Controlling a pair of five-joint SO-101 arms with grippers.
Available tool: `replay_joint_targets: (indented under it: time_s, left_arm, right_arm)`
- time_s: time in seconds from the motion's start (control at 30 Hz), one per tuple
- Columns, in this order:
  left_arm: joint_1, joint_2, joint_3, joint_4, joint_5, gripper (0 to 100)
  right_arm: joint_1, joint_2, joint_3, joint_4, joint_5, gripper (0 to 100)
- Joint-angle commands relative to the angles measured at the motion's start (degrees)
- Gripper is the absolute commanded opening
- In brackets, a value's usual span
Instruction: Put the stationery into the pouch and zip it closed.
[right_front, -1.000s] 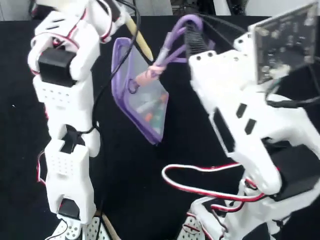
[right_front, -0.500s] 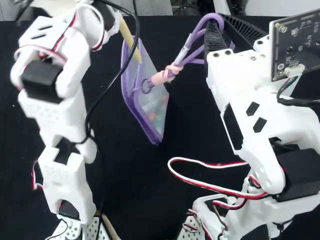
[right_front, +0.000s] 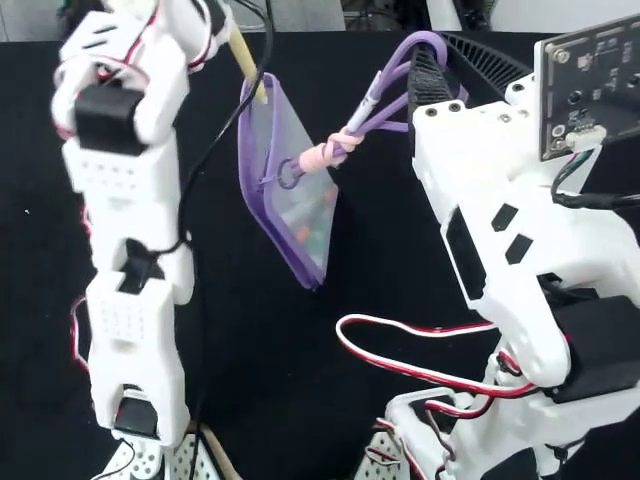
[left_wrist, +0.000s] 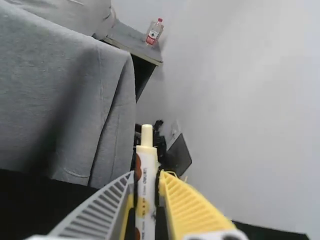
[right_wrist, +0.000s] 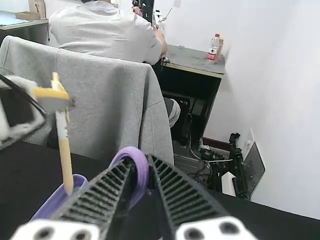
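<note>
A purple see-through pouch hangs above the black table, with several colourful items in its lower corner. My right gripper is shut on a purple cord loop, which ends in a pink knot at the zipper ring. The right wrist view shows that loop pinched between the black fingers. My left gripper is shut on a cream pen. In the high view the pen points down into the pouch's open top edge; the pen enters the pouch.
Both white arms stand tall over the black table, the left arm and the right arm flanking the pouch. A red-and-white cable loops near the right arm's base. Grey cloth over a chair lies beyond the table.
The right gripper moved the cord loop slightly right, and the pouch still hangs at about the same slant. The left arm shifted, bringing the pen's tip to the pouch's top edge.
</note>
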Motion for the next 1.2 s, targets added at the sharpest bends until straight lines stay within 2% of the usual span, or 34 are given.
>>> replay_joint_targets:
  time_s: [0.0,0.4,0.63,0.93,1.03,1.17]
  left_arm:
    - [2.15,3.78,-0.84,-1.58,-4.04,3]
    - [6.11,10.73,-0.84,0.53,-4.48,4]
    - [9.36,7.65,-0.92,9.14,-4.48,26]
    - [9.36,-6.24,-0.92,15.47,-3.96,27]
    - [8.04,-13.10,-0.75,16.88,-3.96,27]
    - [-3.91,-22.07,-0.75,16.53,-3.87,27]
  right_arm:
    - [0.53,-1.45,-0.13,0.18,0.35,1.1]
    - [0.79,-1.45,-0.57,0.18,0.35,1.1]
    - [0.79,-1.54,-0.57,0.18,0.44,1.1]
    - [0.88,-1.54,-0.31,0.18,0.62,1.1]
    - [0.88,-1.54,-0.22,0.26,0.70,1.1]
    - [2.02,-1.54,-0.66,0.88,0.70,1.1]
